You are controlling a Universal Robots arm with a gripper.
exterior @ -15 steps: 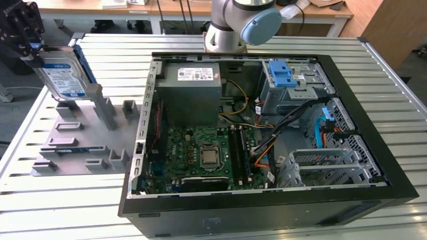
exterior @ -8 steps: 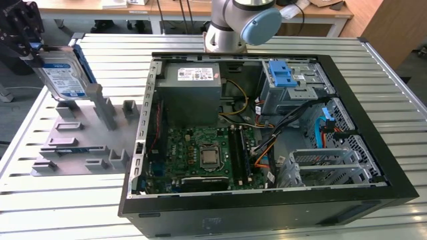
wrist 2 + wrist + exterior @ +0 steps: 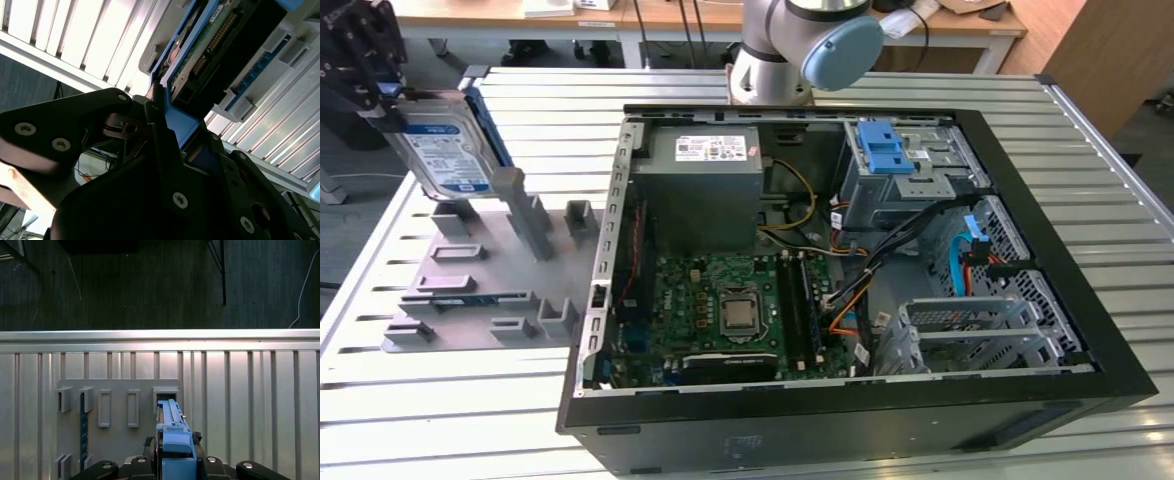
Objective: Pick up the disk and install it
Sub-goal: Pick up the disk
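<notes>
In the exterior view, the disk [image 3: 447,150] hangs on edge, tilted, at the far left above the grey slotted holder plate [image 3: 480,285]. It is silver with a white-and-blue label and a blue carrier frame. My gripper [image 3: 390,100] is shut on its upper end. In the first wrist view the disk's blue frame edge [image 3: 172,432] runs out from the gripper [image 3: 172,465], over the holder plate [image 3: 120,440]. In the second wrist view the black fingers [image 3: 162,150] clamp the blue frame, and the disk's circuit-board side [image 3: 210,47] shows beyond them.
The open computer case [image 3: 607,300] lies on the slatted metal table [image 3: 440,420], to the exterior view's right of the holder. Inside are a grey power supply [image 3: 707,175], the mainboard [image 3: 734,310] and a drive cage with a light-blue latch [image 3: 887,155]. The arm's base [image 3: 787,60] stands behind the case.
</notes>
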